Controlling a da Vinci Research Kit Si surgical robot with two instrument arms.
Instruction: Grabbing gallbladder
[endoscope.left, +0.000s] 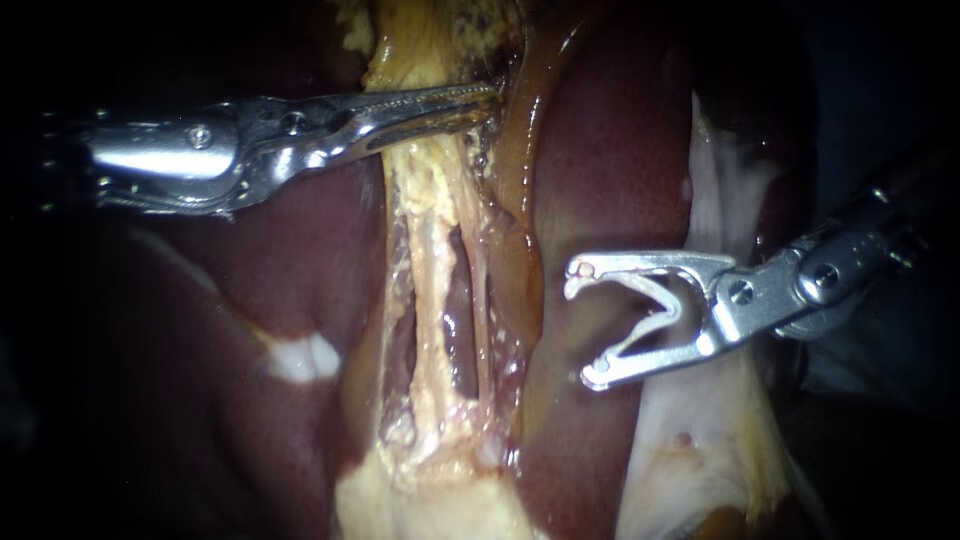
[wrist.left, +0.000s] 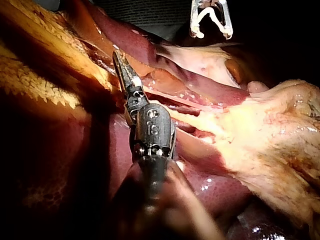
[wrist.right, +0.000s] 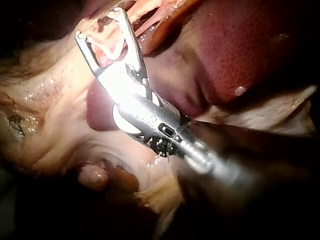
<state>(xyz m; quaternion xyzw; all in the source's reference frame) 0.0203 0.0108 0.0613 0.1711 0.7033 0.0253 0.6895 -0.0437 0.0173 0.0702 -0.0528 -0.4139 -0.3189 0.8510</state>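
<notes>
Where the gallbladder (endoscope.left: 520, 200) runs as an amber, glossy strip down mid-scene, between lobes of dark red liver (endoscope.left: 620, 150), the left instrument (endoscope.left: 492, 104) sits at its upper end. Claw narrow, almost closed, tips nipping the gallbladder's yellowish edge from two sides. Below the claw, thin pale strands (endoscope.left: 437, 270) are stretched lengthwise with dark gaps between them. Right instrument (endoscope.left: 582, 326) enters from the right, claw spread wide and holding a white V-shaped clip. It hovers over liver just beside the gallbladder. White membrane (endoscope.left: 725, 190) lies behind its wrist. Left wrist view: right claw well ahead of left tip, apart.
</notes>
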